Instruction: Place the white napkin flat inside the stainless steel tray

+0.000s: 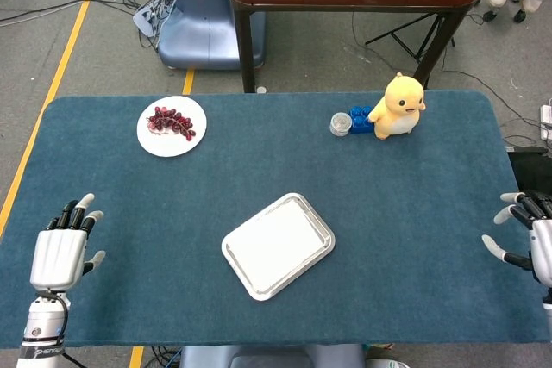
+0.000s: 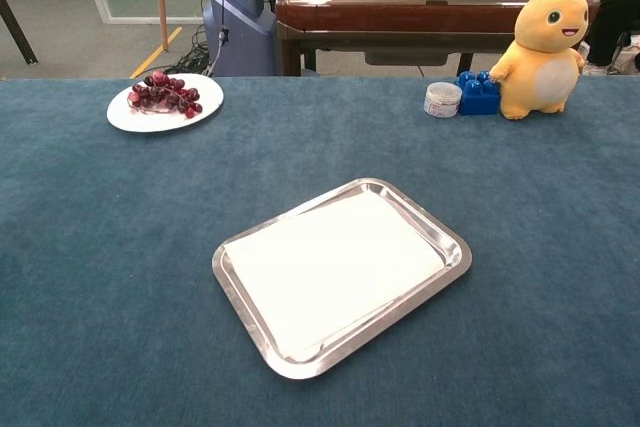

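Observation:
A white napkin [image 1: 278, 246] [image 2: 332, 269] lies flat inside the stainless steel tray [image 1: 324, 228] [image 2: 452, 244], which sits tilted near the table's middle front. My left hand [image 1: 59, 247] hovers at the table's far left edge, fingers spread, holding nothing. My right hand [image 1: 533, 237] shows at the far right edge, fingers apart and empty. Both hands are well away from the tray, and neither appears in the chest view.
A white plate of dark grapes [image 1: 171, 123] [image 2: 164, 99] sits at the back left. At the back right stand a yellow duck toy [image 1: 397, 106] [image 2: 543, 37], a blue block [image 1: 360, 118] [image 2: 478, 92] and a small round container [image 1: 341, 123] [image 2: 441, 99].

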`<state>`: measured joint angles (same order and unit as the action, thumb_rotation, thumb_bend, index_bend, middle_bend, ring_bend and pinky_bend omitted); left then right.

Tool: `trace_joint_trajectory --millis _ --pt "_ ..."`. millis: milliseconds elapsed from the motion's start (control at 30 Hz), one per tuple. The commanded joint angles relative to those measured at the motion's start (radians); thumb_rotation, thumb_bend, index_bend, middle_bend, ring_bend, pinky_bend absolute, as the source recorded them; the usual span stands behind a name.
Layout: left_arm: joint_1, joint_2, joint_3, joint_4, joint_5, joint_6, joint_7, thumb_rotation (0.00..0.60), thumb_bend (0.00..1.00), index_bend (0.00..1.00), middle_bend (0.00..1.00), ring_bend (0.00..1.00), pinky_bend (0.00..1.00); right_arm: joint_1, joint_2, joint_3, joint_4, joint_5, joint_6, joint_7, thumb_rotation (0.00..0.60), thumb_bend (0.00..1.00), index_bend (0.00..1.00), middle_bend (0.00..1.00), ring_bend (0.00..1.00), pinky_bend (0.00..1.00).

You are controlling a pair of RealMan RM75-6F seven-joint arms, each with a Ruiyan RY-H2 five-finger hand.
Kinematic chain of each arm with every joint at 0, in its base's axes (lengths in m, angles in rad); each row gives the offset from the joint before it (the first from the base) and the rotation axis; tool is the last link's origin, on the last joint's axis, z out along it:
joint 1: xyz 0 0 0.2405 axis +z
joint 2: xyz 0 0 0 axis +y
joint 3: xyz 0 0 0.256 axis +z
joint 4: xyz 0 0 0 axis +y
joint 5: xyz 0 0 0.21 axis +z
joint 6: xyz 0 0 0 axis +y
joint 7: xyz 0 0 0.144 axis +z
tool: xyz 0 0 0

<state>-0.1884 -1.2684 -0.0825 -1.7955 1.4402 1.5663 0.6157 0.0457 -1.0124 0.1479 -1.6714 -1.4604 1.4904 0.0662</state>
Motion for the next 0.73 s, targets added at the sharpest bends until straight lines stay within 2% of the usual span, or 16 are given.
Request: trace_joint_trajectory --millis 33,533,733 --pt "0.03 0.02 0.01 -0.001 -0.007 0.023 -0.042 0.6 0.11 0.33 0.18 0.16 0.4 0.019 0.004 -0.018 -0.026 0.025 -0.045 -0.054 0.6 0.19 0.52 0.32 0.18 0.17" --pt "0.123 0.061 0.038 0.017 -0.02 0.074 -0.194 0.6 0.11 0.33 0.18 0.16 0.37 0.043 -0.023 -0.027 -0.031 0.06 -0.076 -0.147 0.6 0.19 0.52 0.32 0.18 0.17" --pt "0.125 0.071 0.023 0.023 -0.044 0.054 -0.227 0.6 0.11 0.34 0.18 0.16 0.37 0.054 -0.035 -0.032 -0.019 0.071 -0.095 -0.155 0.6 0.19 0.52 0.32 0.18 0.17"
